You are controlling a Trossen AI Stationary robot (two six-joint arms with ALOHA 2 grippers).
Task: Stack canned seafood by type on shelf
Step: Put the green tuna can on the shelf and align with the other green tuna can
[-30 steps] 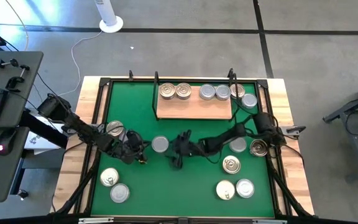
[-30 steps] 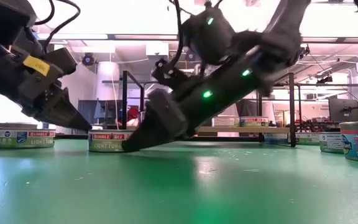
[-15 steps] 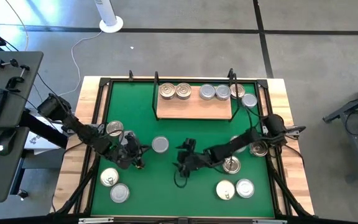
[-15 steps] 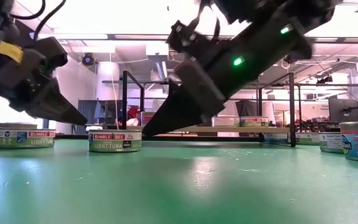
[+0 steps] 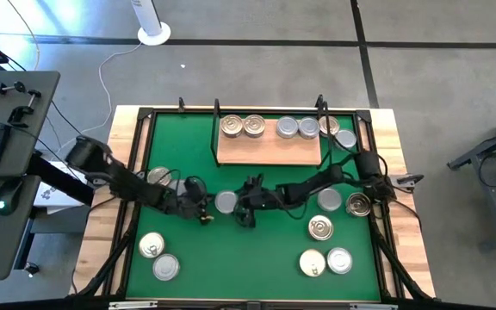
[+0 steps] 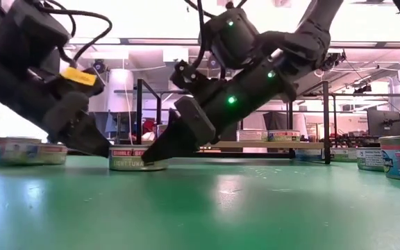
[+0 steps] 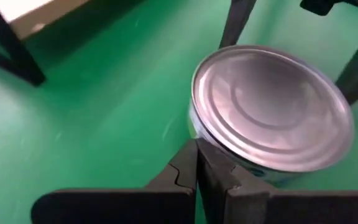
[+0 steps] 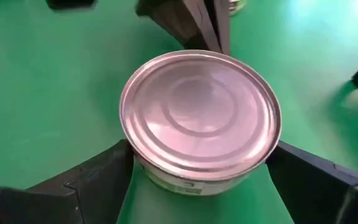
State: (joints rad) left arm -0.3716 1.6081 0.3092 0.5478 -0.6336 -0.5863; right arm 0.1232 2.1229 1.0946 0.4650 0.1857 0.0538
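With its fingers spread either side of the silver-lidded can [image 8: 199,118] mid-mat, the right gripper [image 5: 241,207] is not yet clamped; the left gripper [image 7: 197,180], pinched shut, touches its wall. Rigid, smooth, likely weighty: grip opposite sides of the wall.

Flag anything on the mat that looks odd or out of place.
Both arms crowd one silver-lidded can mid-mat: the right gripper straddles it, fingers open, while the left gripper, fingers shut, presses its rim. No dents or spills show.
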